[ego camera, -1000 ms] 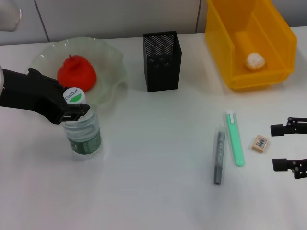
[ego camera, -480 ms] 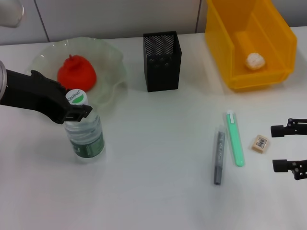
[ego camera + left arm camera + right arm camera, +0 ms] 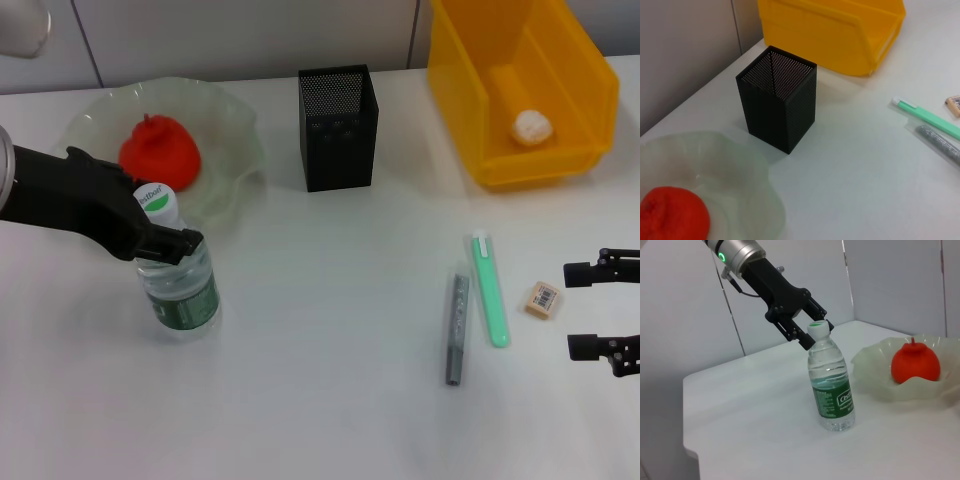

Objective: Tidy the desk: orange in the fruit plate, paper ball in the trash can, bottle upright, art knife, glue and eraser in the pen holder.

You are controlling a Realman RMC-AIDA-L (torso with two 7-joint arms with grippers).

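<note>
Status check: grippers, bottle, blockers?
Left gripper at the neck of the upright bottle. Right gripper open beside eraser. Nothing in the way.

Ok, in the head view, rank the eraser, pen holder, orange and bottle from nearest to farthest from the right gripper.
1. The eraser, just to the left of the right gripper, at the table's right edge.
2. The pen holder, mid-table toward the back.
3. The bottle, upright at front left.
4. The orange, in the fruit plate, back left.
</note>
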